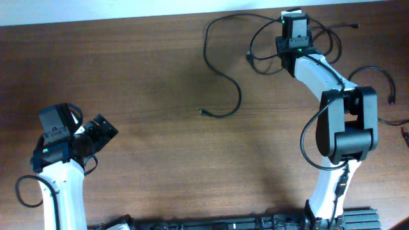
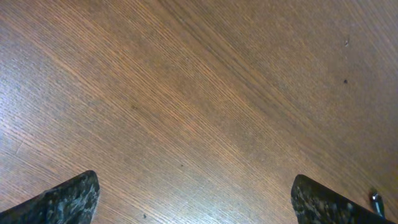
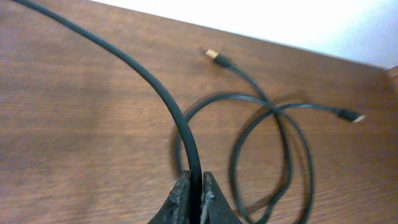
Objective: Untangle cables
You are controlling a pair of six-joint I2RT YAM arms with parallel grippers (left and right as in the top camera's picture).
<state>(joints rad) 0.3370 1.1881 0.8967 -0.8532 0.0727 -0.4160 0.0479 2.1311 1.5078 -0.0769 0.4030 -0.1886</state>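
At the near left corner of the wooden surface (image 1: 147, 76) the left gripper (image 1: 97, 131) hangs over bare wood with its fingers spread wide. In its wrist view the two dark fingertips (image 2: 65, 198) sit at the lower corners with nothing between them, and a small metal tip (image 2: 376, 199) shows at the right border. The left arm's own thick wire (image 1: 17, 190) loops beside its base, well apart from the cables

Toward the middle, the long cable (image 1: 238, 89) sweeps in from the far edge, curves and ends in a free plug (image 1: 202, 112) on open wood, with nothing lying across it

Near the far right corner the right gripper (image 1: 291, 13) is pressed together on what looks like that same cord: the wrist view shows its fingers (image 3: 180, 199) pinching a black cord that rises away to the left. Beyond them lie the loops (image 3: 273, 149), strands crossing one another, with a gold-tipped plug (image 3: 214, 55) near the far edge and a second plug (image 3: 351, 116) further right. From overhead the right arm (image 1: 345, 121) covers part of this tangle, so the crossings cannot be traced there. A separate cable (image 1: 377, 70) arcs by the right edge, one end passing behind the arm
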